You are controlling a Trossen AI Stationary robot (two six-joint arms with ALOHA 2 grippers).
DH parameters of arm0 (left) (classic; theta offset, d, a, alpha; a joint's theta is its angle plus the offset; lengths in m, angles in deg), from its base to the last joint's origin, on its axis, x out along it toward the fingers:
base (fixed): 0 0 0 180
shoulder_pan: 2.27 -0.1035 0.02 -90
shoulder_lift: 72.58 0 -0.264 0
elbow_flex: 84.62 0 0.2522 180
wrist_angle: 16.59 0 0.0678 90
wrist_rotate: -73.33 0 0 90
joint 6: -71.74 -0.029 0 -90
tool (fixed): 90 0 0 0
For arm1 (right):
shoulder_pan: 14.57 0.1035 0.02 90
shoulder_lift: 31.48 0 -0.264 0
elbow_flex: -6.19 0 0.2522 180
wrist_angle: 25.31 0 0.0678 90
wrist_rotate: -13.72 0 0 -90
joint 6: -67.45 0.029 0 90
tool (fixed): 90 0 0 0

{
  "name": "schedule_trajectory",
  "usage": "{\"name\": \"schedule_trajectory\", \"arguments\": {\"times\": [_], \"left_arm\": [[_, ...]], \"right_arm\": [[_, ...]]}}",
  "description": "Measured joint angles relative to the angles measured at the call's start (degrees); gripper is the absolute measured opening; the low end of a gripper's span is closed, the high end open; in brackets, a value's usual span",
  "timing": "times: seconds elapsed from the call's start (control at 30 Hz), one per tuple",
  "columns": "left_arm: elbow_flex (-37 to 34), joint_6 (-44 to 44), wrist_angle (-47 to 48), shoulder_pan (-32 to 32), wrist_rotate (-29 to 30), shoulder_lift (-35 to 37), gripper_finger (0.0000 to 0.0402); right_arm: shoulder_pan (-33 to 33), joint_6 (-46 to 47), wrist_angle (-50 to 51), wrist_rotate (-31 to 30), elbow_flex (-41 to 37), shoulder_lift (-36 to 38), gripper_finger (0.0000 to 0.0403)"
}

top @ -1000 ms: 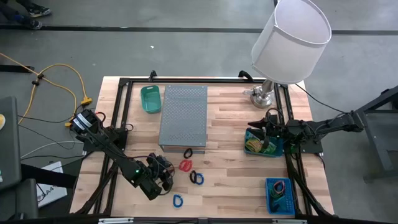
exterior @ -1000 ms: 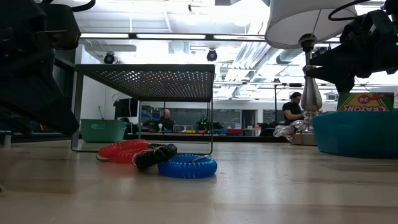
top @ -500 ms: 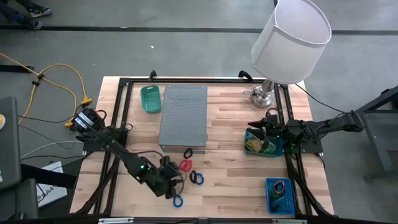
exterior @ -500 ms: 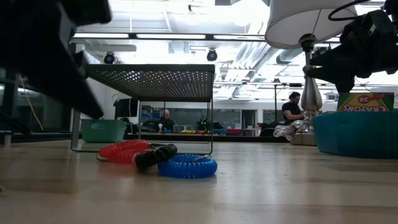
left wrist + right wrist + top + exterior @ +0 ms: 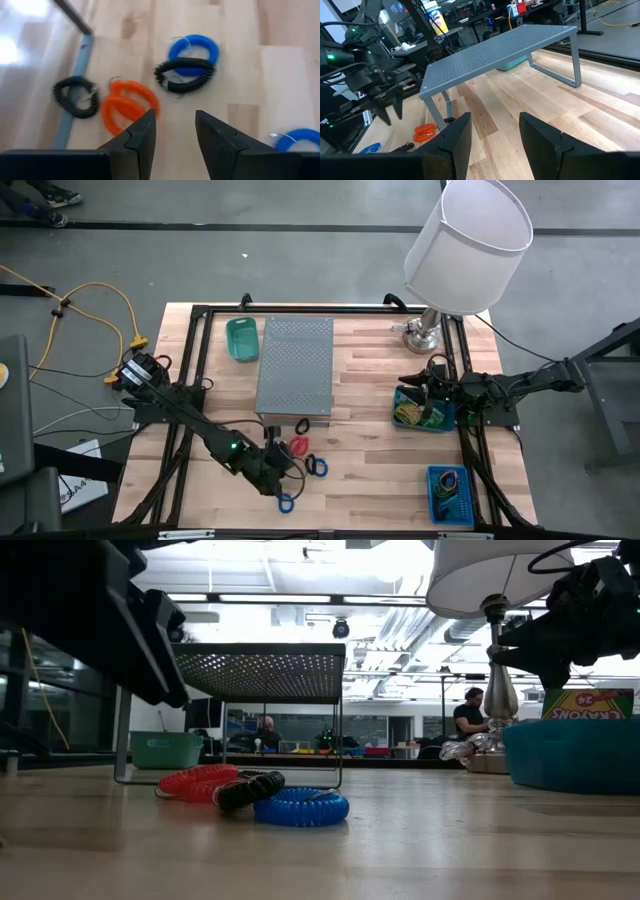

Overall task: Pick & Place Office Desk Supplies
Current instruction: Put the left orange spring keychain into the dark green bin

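The left gripper, jaws released and empty, has swung in from ten o'clock over the coil bands, ready to pick one.

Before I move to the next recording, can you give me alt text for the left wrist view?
The left pincer, fingers open and empty, hovers over a wooden table above scattered coiled loops. An orange-red coil lies nearest the fingers, a black coil beside a grey metal leg, a black coil on a blue coil farther off, and another blue coil at the edge.
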Motion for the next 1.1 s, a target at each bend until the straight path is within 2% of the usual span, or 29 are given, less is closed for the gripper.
{"name": "schedule_trajectory", "arguments": {"times": [0.17,0.5,1.1], "left_arm": [[0.3,3.4,1.2,-0.8,0.6,0.0,0.0132],[0.3,2.3,4.3,-2.9,0.7,-1.1,0.0132],[0.3,2.5,2.8,-4.4,-0.8,-6.4,0.0132]], "right_arm": [[0.0,0.0,0.0,0.0,0.0,0.0,0.0153],[0.0,0.0,0.0,0.0,0.0,0.0,0.0153],[0.0,0.0,0.9,0.0,0.0,-0.1,0.0153]]}}
